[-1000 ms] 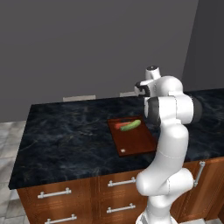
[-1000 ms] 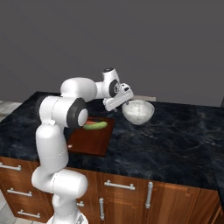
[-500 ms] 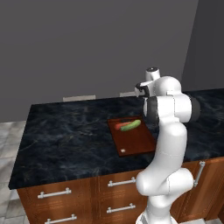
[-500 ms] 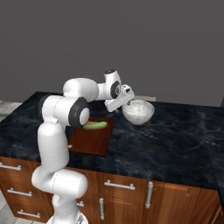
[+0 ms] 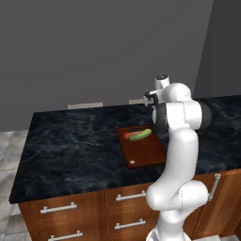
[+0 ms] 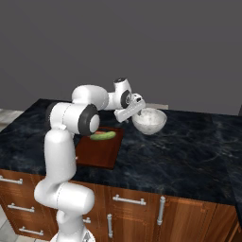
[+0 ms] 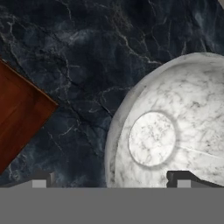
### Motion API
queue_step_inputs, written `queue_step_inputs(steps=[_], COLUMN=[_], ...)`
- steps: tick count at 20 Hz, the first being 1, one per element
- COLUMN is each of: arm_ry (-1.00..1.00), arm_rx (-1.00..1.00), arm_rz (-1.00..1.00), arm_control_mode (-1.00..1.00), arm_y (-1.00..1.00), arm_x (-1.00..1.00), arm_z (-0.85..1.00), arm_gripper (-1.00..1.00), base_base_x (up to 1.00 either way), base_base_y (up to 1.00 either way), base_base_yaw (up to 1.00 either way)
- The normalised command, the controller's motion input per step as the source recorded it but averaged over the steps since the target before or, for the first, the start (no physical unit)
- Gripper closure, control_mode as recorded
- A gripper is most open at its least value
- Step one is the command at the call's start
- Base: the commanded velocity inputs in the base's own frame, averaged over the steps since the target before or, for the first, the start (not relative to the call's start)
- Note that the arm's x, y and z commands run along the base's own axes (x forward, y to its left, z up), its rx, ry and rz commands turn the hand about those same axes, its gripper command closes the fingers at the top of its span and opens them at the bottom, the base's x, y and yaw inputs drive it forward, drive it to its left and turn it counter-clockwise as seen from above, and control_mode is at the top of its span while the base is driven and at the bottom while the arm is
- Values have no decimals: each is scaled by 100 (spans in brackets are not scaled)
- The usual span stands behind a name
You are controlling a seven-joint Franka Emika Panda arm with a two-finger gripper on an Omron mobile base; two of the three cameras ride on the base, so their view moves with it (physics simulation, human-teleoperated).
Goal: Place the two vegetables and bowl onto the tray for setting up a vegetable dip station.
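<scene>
Only the arm's really moved since the earlier frames, lowering toward the bowl. Left base view: cucumber [image 5: 140,135] and carrot [image 5: 130,134] already sit on the tray [image 5: 146,153]. Right base view: gripper [image 6: 137,109] hovers at the bowl [image 6: 149,121], which stands just beside the tray. Hand view: fingers spread wide, straddling the near rim. Looks stone-like, probably heavy, stiff and slick, so I'd pinch that rim.

Rendered kitchen. Dark marble counter [image 5: 75,141] over brown wood drawers [image 5: 61,214] with metal bar handles [image 5: 59,207]. Plain grey wall [image 5: 94,47] behind, tiled floor [image 5: 7,155] at 9 o'clock. Marble bowl [image 6: 149,120], wooden board [image 5: 143,148] with vegetables on counter.
</scene>
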Motion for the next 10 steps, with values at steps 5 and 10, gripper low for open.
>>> queue_step_inputs(steps=[5,10], arm_ry=[0,0], arm_rx=[0,0], arm_rz=[0,0], arm_control_mode=[-100,-100], arm_y=[-1,-5], arm_x=[9,6], arm_z=[-21,-23], arm_gripper=[-100,-100], base_base_x=[0,0], base_base_y=[0,0], base_base_yaw=[0,0])
